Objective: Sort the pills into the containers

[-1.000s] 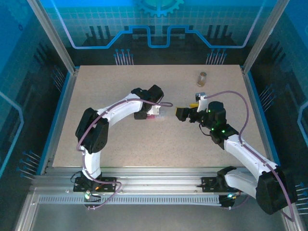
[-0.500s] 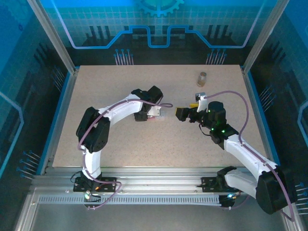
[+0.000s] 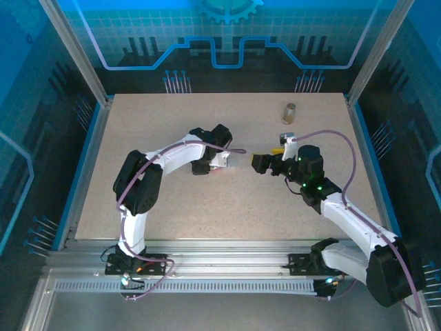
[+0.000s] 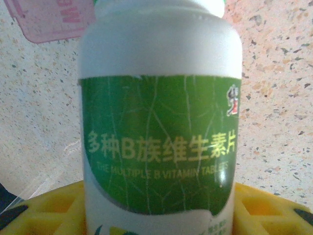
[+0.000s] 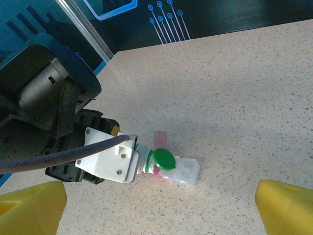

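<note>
Your left fingers (image 4: pixel 44 210) are clamped on the white bottle (image 4: pixel 159 122), near the middle of the table (image 3: pixel 172 207). Its green cap (image 5: pixel 163 159) faces right, toward your right fingers (image 5: pixel 286 205), which stand wide apart with nothing in them. So the bottle lies to the left of those fingers (they look like the nearer ones for reaching the cap). Two small boxes, one clear and one pink, lie on the table just beside the cap.

The left arm (image 3: pixel 169 157) bent forward and rightward, the left pincer (image 3: pixel 222 162) clamped on a white bottle (image 4: pixel 159 122) — the right arm (image 3: pixel 344 215) angled leftward, the right pincer (image 3: pixel 258 163) spread wide.
</note>
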Controlling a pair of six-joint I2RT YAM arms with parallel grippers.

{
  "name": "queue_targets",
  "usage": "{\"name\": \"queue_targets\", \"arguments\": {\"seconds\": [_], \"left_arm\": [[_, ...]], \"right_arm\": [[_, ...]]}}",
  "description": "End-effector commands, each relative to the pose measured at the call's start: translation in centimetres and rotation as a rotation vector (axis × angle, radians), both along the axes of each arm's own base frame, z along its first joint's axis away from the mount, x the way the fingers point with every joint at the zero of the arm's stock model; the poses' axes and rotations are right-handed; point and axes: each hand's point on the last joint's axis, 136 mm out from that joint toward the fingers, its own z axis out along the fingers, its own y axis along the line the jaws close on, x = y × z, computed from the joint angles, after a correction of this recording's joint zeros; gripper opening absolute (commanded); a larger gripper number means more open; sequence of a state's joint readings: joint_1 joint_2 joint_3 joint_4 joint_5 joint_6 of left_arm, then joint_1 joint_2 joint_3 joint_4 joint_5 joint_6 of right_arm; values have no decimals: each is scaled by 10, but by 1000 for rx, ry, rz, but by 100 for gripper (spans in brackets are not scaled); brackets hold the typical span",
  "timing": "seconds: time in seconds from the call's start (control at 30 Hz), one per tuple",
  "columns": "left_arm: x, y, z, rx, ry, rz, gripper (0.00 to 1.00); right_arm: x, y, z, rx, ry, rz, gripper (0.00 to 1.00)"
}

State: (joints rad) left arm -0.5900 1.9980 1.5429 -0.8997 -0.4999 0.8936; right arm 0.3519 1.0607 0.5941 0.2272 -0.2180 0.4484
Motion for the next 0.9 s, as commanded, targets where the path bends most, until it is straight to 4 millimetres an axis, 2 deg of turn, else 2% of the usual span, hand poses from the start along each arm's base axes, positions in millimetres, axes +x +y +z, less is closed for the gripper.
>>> {"name": "queue_targets", "arguments": {"seconds": [0.0, 0.27, 0.37, 0.53, 0.63, 0.73, 0.87], "left_arm": [[3, 0, 29, -44, -49, -9, 0], [3, -2, 40, -75, -97, -31, 0], [0, -1, 28, -63, -71, -35, 0], [-9, -1, -3, -51, 10, -31, 0], [-15, 8, -17, 11, 61, -41, 0], [-10, 11, -18, 48, 49, -53, 0], [-1, 13, -8, 85, 15, -59, 0]], "right_arm": [[2, -3, 4, 8, -24, -9, 100], [3, -1, 0, 6, -15, -5, 100], [3, 0, -2, 2, -8, -2, 100], [4, 1, -3, 0, -6, 1, 100], [3, 0, -3, -2, -5, -1, 100], [3, 0, -3, -2, -7, -1, 100], [3, 0, -2, -2, -9, -1, 100]]}}
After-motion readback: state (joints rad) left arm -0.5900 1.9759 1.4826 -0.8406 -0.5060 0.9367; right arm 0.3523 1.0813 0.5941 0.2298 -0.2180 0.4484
